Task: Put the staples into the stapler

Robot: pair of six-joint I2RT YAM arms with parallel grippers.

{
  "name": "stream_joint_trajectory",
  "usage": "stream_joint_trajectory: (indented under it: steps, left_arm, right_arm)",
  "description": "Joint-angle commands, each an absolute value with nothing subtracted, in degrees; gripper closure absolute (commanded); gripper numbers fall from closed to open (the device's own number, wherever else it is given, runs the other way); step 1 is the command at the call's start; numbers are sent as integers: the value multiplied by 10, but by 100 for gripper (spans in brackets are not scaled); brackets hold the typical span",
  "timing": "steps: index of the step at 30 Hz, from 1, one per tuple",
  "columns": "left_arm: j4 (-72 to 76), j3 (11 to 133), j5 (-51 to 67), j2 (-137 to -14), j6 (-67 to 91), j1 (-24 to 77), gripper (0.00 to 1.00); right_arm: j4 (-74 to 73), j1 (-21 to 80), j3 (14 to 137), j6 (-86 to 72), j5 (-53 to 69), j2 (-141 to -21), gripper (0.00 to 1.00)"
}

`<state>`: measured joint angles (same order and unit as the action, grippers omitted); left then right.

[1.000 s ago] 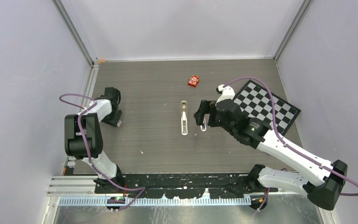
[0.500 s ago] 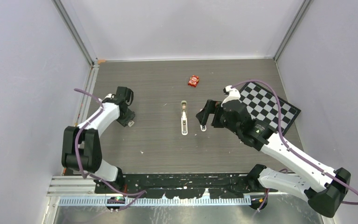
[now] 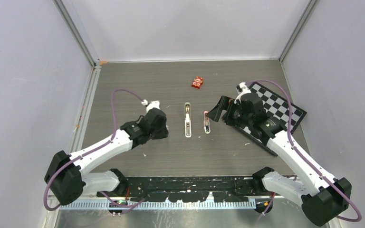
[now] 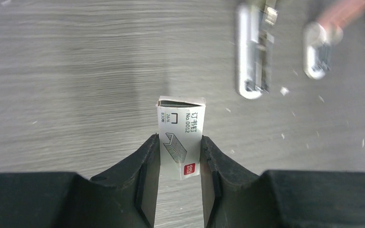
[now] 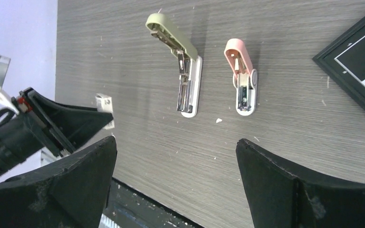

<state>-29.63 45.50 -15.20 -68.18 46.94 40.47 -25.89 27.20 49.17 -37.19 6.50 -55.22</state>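
Top view high, looking down on whole table (image 3: 123,85), 2 wrist views close above it, all sharing the stapler (image 3: 187,119).

Pale lilac walls (image 3: 185,28) enclose a dark wood-grain table (image 3: 138,85).

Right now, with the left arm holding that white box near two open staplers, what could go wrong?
1. The left jaws pinch only the near end of the white box; it could pivot or slip.
2. The stapler lies close beside a pink stapler; the wrong one might get loaded.
3. The right jaws stand open and empty, so the stapler may slide if pushed.
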Motion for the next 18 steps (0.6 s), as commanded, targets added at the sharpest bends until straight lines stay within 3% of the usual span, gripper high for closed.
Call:
stream_joint_trajectory:
  steps: [1, 9, 18]
  left_arm:
    - [-194, 442, -147, -666, 357, 489, 69]
    - [-76, 401, -138, -673, 236, 614, 68]
    - [44, 341, -63, -677, 138, 649, 66]
  right_arm:
    - [-248, 238, 497, -354, 187, -587, 0]
    - [-261, 233, 491, -328, 295, -635, 4]
    - [-245, 234, 461, -317, 429, -662, 21]
